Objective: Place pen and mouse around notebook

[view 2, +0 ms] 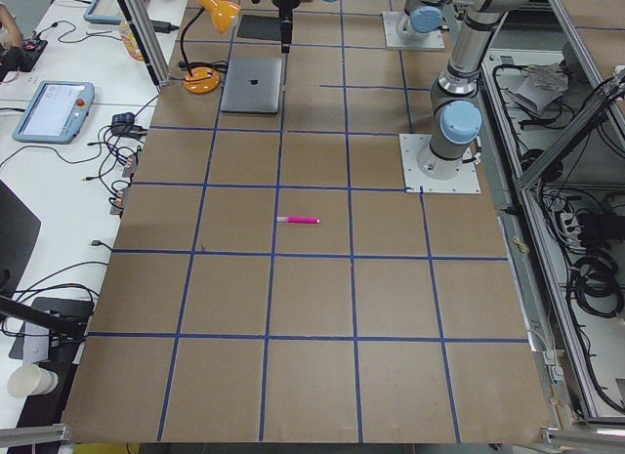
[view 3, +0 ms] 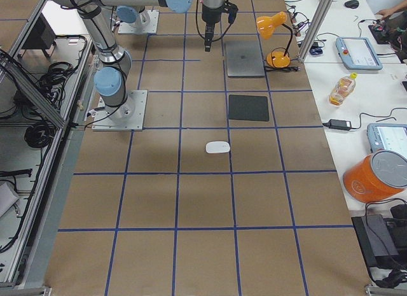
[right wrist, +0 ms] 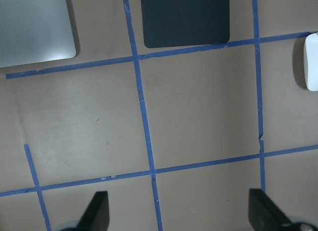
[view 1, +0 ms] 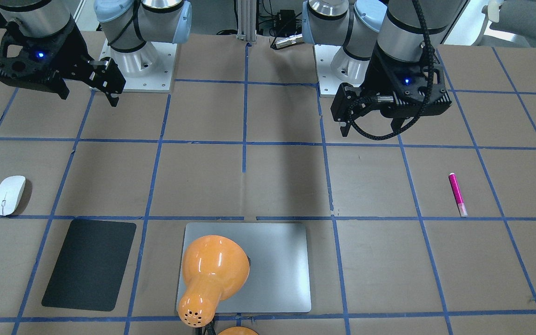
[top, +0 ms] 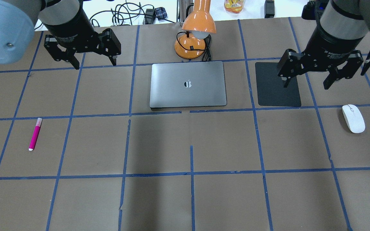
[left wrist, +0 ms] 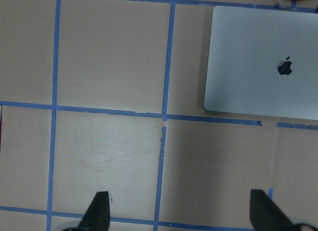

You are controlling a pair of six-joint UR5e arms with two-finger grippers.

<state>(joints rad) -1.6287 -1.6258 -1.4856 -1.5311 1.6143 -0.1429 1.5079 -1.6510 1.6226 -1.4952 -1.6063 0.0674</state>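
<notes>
Pen (top: 35, 134) lies at middle left of the overhead view, well apart from the notebook (top: 188, 84) at upper centre, its long axis nearly vertical in the frame. The left gripper (top: 95, 64), wide open and empty, hangs to the upper right of it and is the nearer one. The mouse (top: 353, 118) sits at right, below the right gripper (top: 306, 85), open and empty too.

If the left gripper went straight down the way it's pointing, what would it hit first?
Likely the bare table, by a blue tape line. The left gripper hangs open over it; the notebook sits aside.
</notes>
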